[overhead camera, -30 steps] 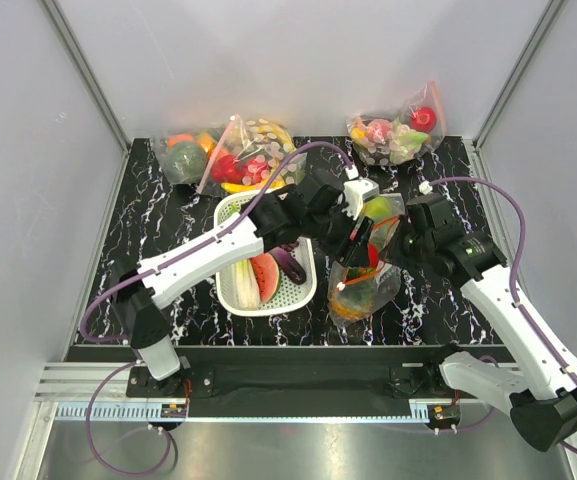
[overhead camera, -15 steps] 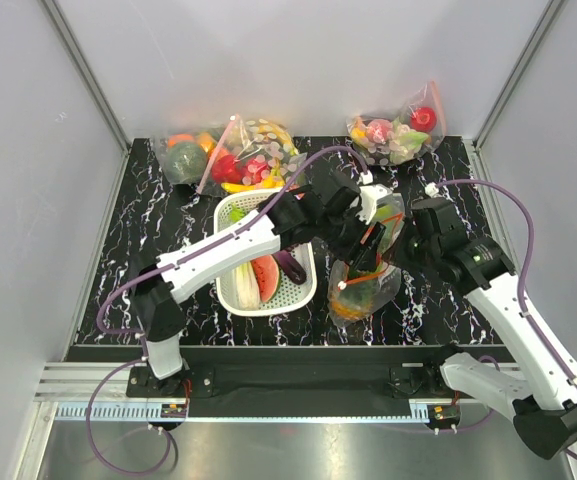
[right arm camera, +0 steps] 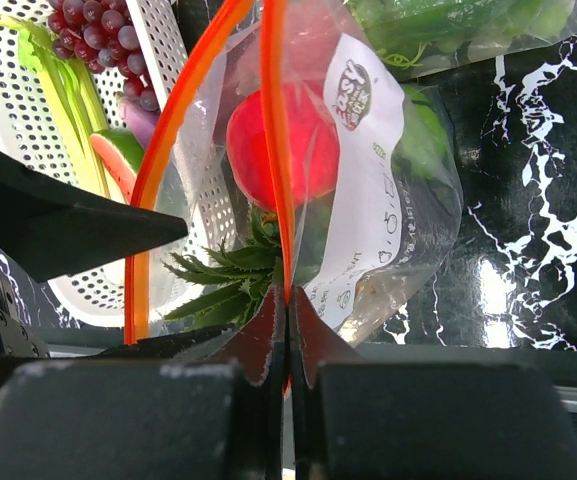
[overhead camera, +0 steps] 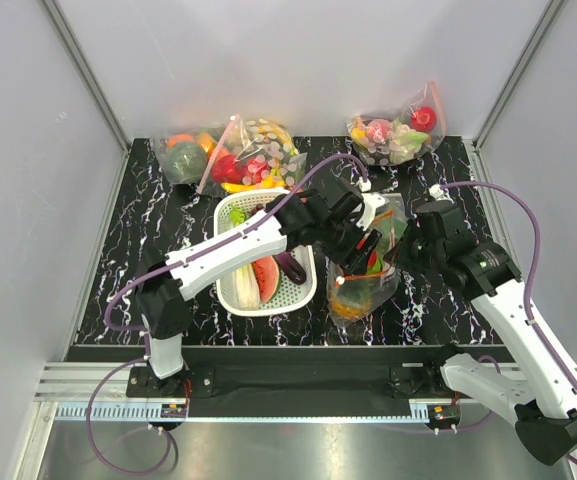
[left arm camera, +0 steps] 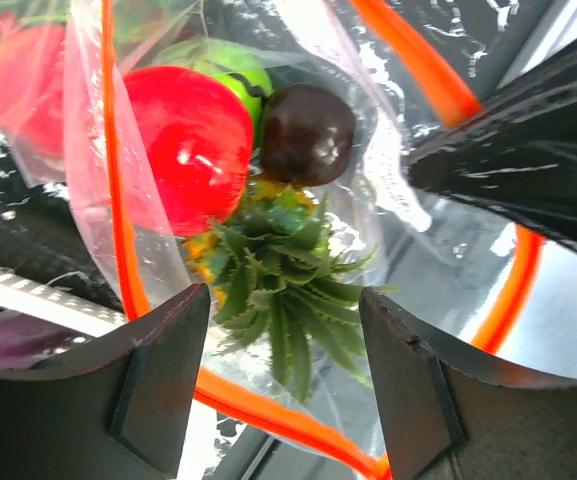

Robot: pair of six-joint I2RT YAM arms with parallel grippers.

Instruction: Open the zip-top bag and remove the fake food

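The zip-top bag (overhead camera: 361, 285) lies right of the basket with its orange zip strip (left arm camera: 116, 200) pulled apart and its white label (right arm camera: 363, 170) facing right. Inside it is the fake food: a red round fruit (left arm camera: 183, 140), a green one (left arm camera: 230, 65) and a pineapple with a green crown (left arm camera: 278, 275). My left gripper (left arm camera: 286, 305) is open at the bag's mouth, its fingers either side of the crown and not touching it. My right gripper (right arm camera: 288, 300) is shut on the zip-top bag's right edge and holds it up.
A white basket (overhead camera: 303, 292) left of the bag holds a leek, a watermelon slice, grapes and an eggplant. Three other filled bags (overhead camera: 253, 150) (overhead camera: 398, 130) (overhead camera: 183, 155) lie along the back edge. A dark round fruit (left arm camera: 308, 133) is also in the zip-top bag.
My left gripper has moved down towards the bag's mouth. The right gripper has stayed almost still with the bag's edge, and the mouth gapes wider.
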